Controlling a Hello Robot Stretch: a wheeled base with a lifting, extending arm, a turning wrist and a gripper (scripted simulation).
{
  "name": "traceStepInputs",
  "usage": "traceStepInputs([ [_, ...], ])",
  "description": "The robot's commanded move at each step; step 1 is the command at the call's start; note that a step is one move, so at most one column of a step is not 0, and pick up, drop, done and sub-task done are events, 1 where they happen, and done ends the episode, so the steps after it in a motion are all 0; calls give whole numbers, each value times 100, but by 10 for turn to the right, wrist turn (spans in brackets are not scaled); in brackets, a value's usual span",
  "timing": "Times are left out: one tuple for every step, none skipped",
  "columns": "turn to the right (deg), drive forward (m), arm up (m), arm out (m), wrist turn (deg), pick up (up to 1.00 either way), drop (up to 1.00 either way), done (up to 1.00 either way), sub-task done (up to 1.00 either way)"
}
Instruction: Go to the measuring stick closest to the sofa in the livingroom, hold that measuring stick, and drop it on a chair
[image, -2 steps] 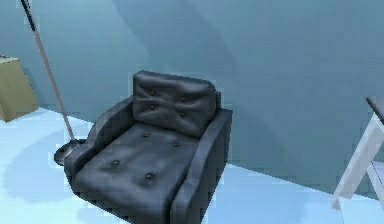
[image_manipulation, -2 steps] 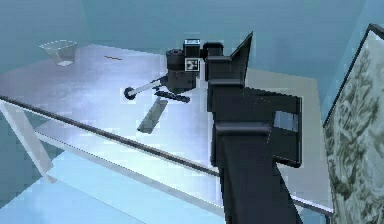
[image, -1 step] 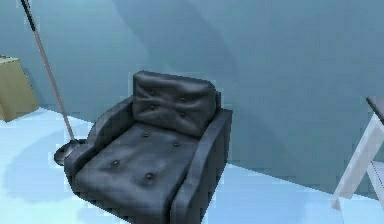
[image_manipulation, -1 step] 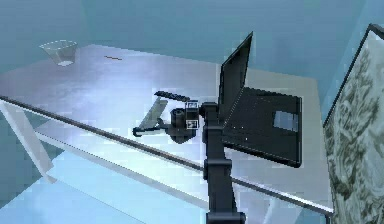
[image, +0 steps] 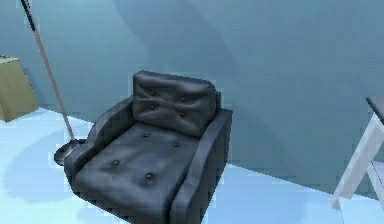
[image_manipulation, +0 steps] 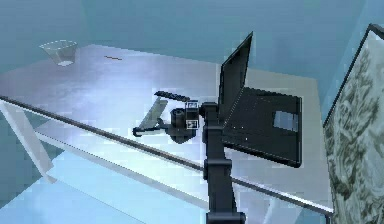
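Observation:
In the arm side view the arm (image_manipulation: 215, 170) rises from the bottom edge over a silvery table (image_manipulation: 90, 90). My gripper (image_manipulation: 148, 127) reaches left over the tabletop, its fingers on a pale thin streak that lies on or just over the surface. I cannot tell whether it holds anything. A small dark flat bar (image_manipulation: 172, 97) is one of the gripper's fingers. In the forward view a dark leather armchair (image: 155, 140) stands on the pale floor against a blue wall.
An open black laptop (image_manipulation: 262, 115) sits right of the arm. A clear bowl (image_manipulation: 60, 47) and a thin small item (image_manipulation: 116, 58) lie at the table's far left. Patterned upholstery (image_manipulation: 355, 140) fills the right edge. A floor lamp (image: 50, 75), a tan box (image: 15, 88) and a white table leg (image: 358, 170) flank the armchair.

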Motion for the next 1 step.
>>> traceStepInputs([
  [0, 0, 10, 0, 0, 0, 0, 0, 0],
])
